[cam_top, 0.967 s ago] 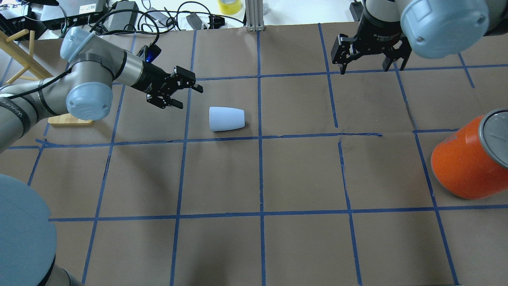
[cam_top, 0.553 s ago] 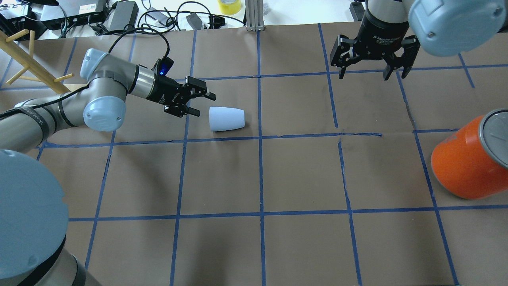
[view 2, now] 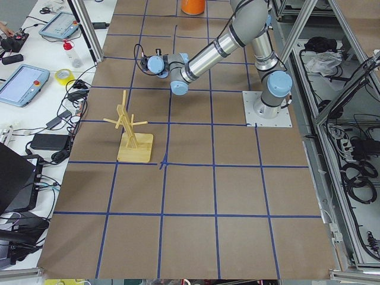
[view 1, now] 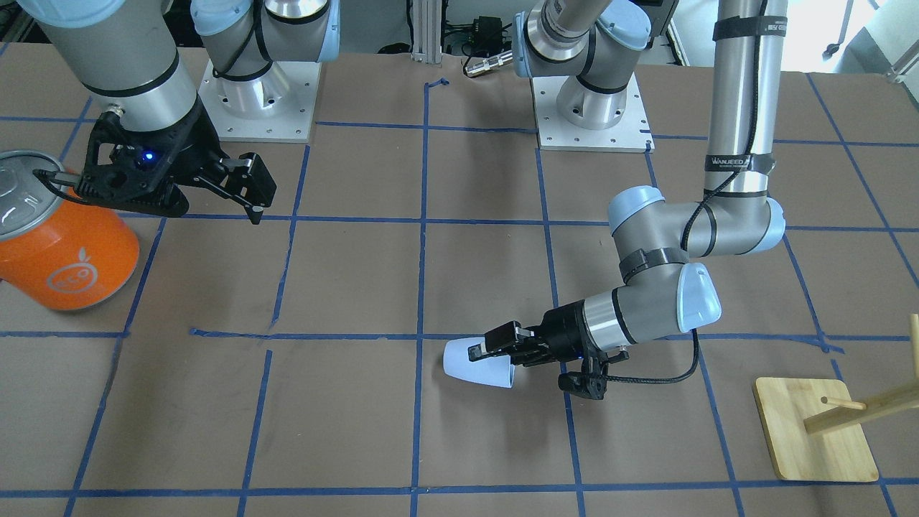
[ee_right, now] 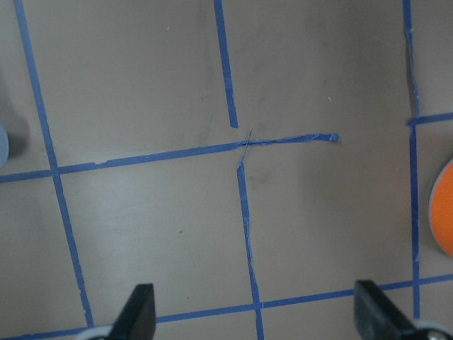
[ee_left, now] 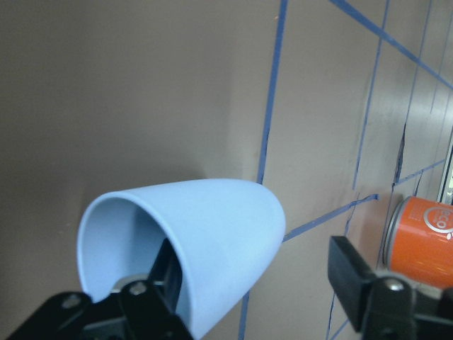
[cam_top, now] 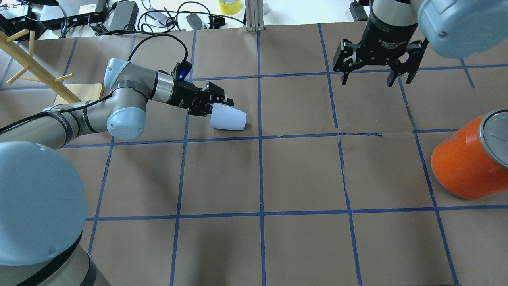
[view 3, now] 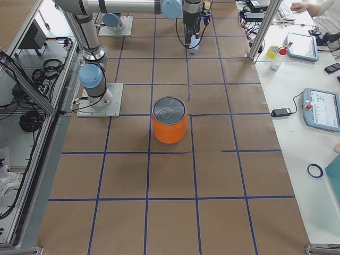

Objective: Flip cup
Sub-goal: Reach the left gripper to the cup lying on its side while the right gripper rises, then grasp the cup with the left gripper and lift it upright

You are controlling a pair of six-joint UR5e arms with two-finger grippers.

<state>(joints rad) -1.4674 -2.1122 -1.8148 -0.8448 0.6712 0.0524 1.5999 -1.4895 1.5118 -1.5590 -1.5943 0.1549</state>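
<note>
A desk (cam_top: 301, 174) covered in brown paper and marked into squares with blue tape filled the overhead view. Cables, power bricks and a yellow tape roll (cam_top: 229, 5) lay along its far edge.

The cup (cam_top: 230, 120), a small pale blue-white tumbler, lay on its side on the desk, in a square left of centre and toward the far side. Its wide mouth faced left and its narrow base pointed right, close to a blue tape line.

The left arm reached in low from the left. The left end effector (cam_top: 220, 109) was parted at the cup's mouth. In the left wrist view, one finger (ee_left: 168, 280) sat inside the mouth against the wall, and the other finger (ee_left: 368, 287) stood outside, apart from the cup's side. The rim wall lay between the two fingers, which had not closed on it.

The right end effector (cam_top: 369, 81) hung above the far right part of the desk, pointing down. Its fingers were spread wide and it held nothing.

A large orange can (cam_top: 464, 167) with a silver lid stood at the right edge, well apart from the cup. A wooden peg stand (view 1: 811, 431) on a square base stood at the far left, behind the left arm.
</note>
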